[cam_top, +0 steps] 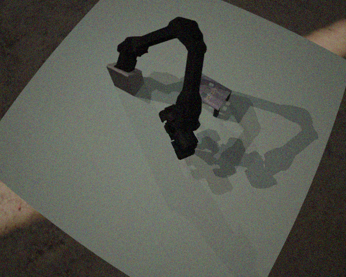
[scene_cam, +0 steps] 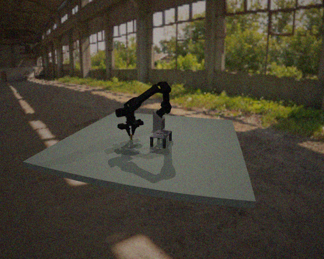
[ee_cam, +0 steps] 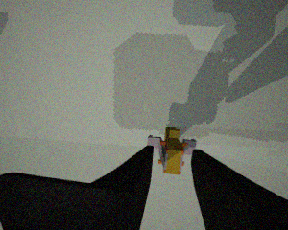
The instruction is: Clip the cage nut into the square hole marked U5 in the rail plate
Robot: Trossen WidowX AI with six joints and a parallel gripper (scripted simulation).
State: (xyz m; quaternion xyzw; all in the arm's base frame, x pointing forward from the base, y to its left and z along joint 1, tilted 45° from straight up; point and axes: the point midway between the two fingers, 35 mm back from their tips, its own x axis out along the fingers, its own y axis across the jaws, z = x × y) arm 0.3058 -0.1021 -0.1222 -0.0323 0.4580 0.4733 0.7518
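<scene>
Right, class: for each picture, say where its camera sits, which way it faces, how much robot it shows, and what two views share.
Top: high above, looking steeply down on the pale board; whole arm.
Exterior: off to one side, looking slightly down across the board; whole arm.
Wrist: on the arm near the gripper, facing past its two black fingers toward the cage nut.
Top and exterior share the rail plate.

The exterior view shows a large ruined hall. Tall multi-pane windows line one side, separated by upright pillars. Green trees are visible beyond the panes. A strip of grass runs along the base of the wall. Elongated patches of light lie on the dark floor.
</scene>
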